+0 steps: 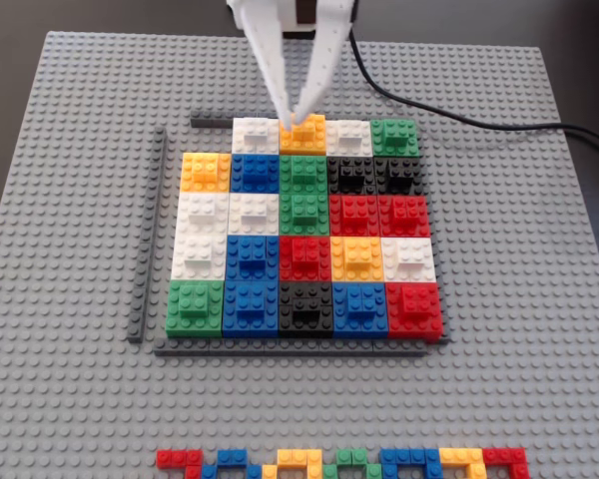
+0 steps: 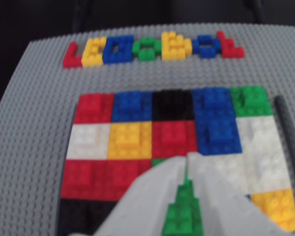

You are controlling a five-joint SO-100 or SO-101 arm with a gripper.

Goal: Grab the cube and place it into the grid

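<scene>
Fingertips of the white two-finger gripper [image 1: 298, 119] meet in a narrow point, pressed together over the raised stud brick of a yellow square block [image 1: 302, 135] in the grid's far row; whether they pinch that brick is hard to tell. Just left sits the white square LEGO cube [image 1: 256, 135], in the patchwork grid [image 1: 304, 239] on the grey studded baseplate [image 1: 70, 399]. Near the front lies a zigzag row of small coloured bricks [image 1: 344, 463].

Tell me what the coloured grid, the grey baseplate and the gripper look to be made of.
The grid: moulded hard plastic blocks, fairly glossy, with studs and soft highlights. The baseplate: likely the same plastic, duller grey, evenly studded. The gripper: white plastic, matte, with rows of small dimples along its fingers; possibly 3D-printed, though the pictures cannot confirm it.
</scene>
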